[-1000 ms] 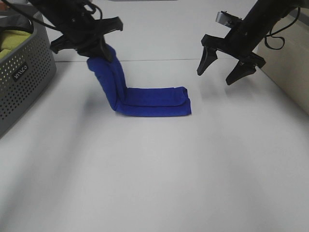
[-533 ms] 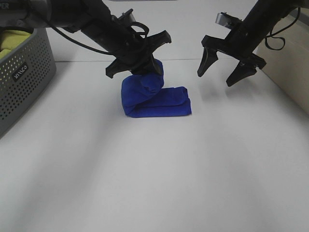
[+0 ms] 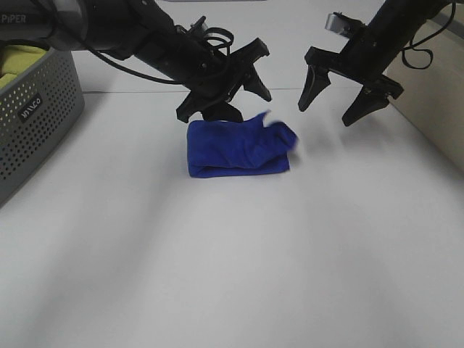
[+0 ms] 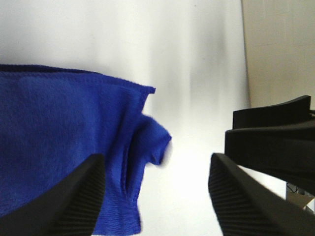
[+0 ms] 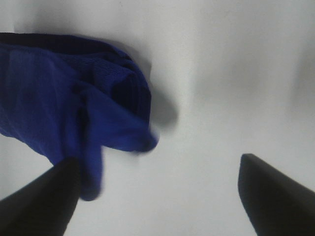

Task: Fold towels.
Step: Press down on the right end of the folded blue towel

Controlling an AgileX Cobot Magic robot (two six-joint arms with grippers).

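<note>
The royal-blue towel [image 3: 239,147] lies in a folded bundle on the white table [image 3: 232,254]; its top layer is blurred at its right end. My left gripper [image 3: 225,96] is open just above the towel's back edge, holding nothing. In the left wrist view the towel [image 4: 64,142] fills the space by one finger [image 4: 81,201], with a loose corner between the fingers. My right gripper [image 3: 341,93] is open and empty in the air, to the right of the towel. The right wrist view shows the towel's end [image 5: 74,103] beside one finger [image 5: 39,206].
A grey perforated basket [image 3: 32,116] with a yellow-green cloth [image 3: 18,58] stands at the left edge. A beige box [image 3: 435,101] stands at the right edge.
My left gripper carried the towel's left end over to the right, onto the rest of the towel, then opened and let it drop. The right arm barely moved.
</note>
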